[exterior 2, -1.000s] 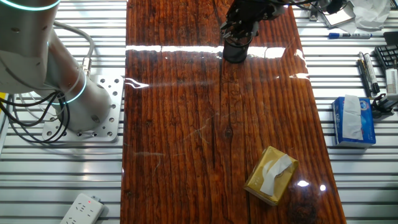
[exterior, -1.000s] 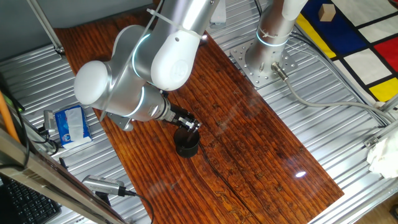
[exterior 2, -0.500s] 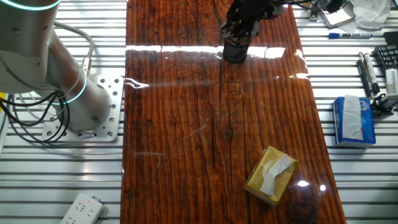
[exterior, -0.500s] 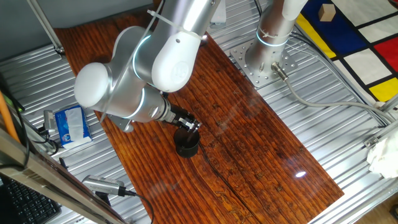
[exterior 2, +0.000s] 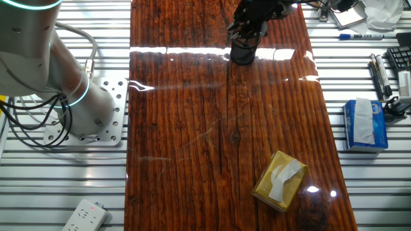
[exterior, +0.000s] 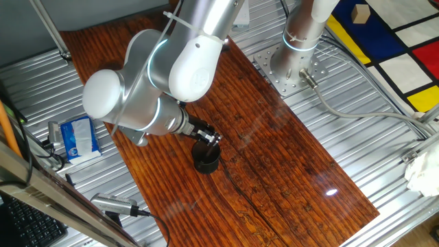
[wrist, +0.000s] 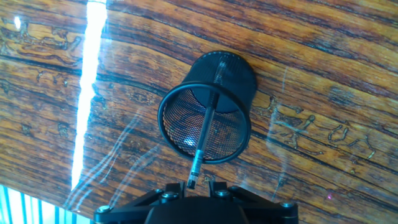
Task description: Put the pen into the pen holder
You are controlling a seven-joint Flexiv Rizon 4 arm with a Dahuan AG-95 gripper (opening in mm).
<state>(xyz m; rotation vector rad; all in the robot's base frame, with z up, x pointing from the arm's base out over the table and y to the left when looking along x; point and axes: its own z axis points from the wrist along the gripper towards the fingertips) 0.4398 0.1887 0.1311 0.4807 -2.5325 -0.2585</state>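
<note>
The pen holder [wrist: 239,76] is a black mesh cup standing on the wooden table; it also shows in one fixed view [exterior: 206,162] and in the other fixed view [exterior 2: 242,53]. The pen [wrist: 205,132], thin and dark, stands slanted inside the cup with its tip on the bottom and its top end sticking out over the rim. My gripper [wrist: 198,185] hovers just above the cup. The jaws stand apart, with a gap beside the pen's top end. In the fixed views the gripper [exterior: 208,137] sits right over the cup and the pen is hard to make out.
A tan tissue box [exterior 2: 279,180] lies at the near end of the table. A blue tissue pack [exterior: 77,136] and a silver tool with a cable [exterior: 115,204] lie off the table's edge. The arm's base [exterior: 295,65] is bolted beside the table.
</note>
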